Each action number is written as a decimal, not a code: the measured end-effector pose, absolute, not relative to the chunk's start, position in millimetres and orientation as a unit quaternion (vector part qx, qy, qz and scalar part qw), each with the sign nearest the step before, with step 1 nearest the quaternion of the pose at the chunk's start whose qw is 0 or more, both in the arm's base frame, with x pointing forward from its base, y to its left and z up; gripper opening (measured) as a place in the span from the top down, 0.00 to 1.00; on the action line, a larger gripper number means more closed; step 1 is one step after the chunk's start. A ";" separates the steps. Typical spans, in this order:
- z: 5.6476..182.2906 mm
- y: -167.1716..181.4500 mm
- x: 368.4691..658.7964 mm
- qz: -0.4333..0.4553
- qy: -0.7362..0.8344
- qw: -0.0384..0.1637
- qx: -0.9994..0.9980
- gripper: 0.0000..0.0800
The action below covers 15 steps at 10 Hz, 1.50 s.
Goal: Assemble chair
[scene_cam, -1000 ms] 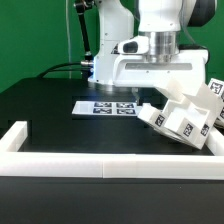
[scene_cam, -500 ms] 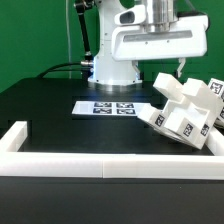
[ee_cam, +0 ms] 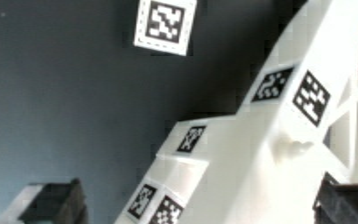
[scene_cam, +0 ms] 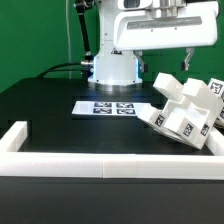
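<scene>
The chair (scene_cam: pixel 185 105) is a partly joined cluster of blocky white parts with black-and-white tags. It lies tilted on the black table at the exterior view's right. My gripper (scene_cam: pixel 163 58) hangs open and empty above it, clear of the parts. In the wrist view the chair (ee_cam: pixel 282 130) runs diagonally up the right half of the frame. One dark fingertip (ee_cam: pixel 51 200) shows at one edge and the other at the opposite edge, wide apart and holding nothing.
The marker board (scene_cam: pixel 110 106) lies flat on the table to the left of the chair, and one of its tags shows in the wrist view (ee_cam: pixel 165 25). A long white border rail (scene_cam: pixel 100 166) runs along the table's front. The robot base (scene_cam: pixel 113 68) stands behind.
My gripper has risen and shifted a little sideways, from behind the chair's upper parts to near the top of the exterior view. The chair has not moved.
</scene>
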<state>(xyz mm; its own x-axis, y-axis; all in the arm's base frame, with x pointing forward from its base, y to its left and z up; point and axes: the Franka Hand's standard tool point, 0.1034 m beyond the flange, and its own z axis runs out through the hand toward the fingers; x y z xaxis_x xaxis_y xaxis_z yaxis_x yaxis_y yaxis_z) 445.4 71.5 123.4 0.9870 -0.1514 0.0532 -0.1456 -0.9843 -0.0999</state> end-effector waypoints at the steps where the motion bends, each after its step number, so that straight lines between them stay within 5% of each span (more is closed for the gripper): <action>1: 122.9 71.4 446.8 -0.031 0.074 0.048 -0.996 0.19; 5: 125.4 56.9 497.5 -0.042 0.058 0.044 -0.996 0.19; 15: 103.8 20.1 521.3 -0.057 -0.012 0.027 -0.998 0.19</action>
<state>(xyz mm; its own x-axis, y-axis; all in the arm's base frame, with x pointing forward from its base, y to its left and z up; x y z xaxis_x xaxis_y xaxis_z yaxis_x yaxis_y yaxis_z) 521.3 20.1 103.8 0.9932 0.0218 0.1140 0.0280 -0.9982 -0.0531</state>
